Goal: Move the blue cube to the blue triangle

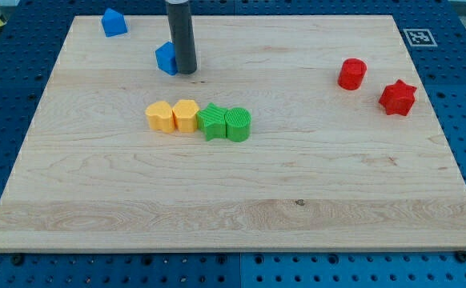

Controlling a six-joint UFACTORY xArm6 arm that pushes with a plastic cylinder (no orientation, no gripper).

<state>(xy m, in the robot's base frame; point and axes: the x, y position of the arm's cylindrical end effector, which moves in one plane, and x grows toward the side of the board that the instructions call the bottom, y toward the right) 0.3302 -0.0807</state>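
Risk is that my tip (186,70), a bare rod with no pincer, touching the right side of the blue cube (166,58), pushes off-centre and the cube slips past the blue triangle (114,22) at top left.

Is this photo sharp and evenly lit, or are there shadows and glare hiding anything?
In the camera view the light is soft and even: the board shows no glare, and blocks such as the red star cast only faint shadows. The focus is fairly crisp. My tip sits at the right edge of the blue cube, partly covering it.
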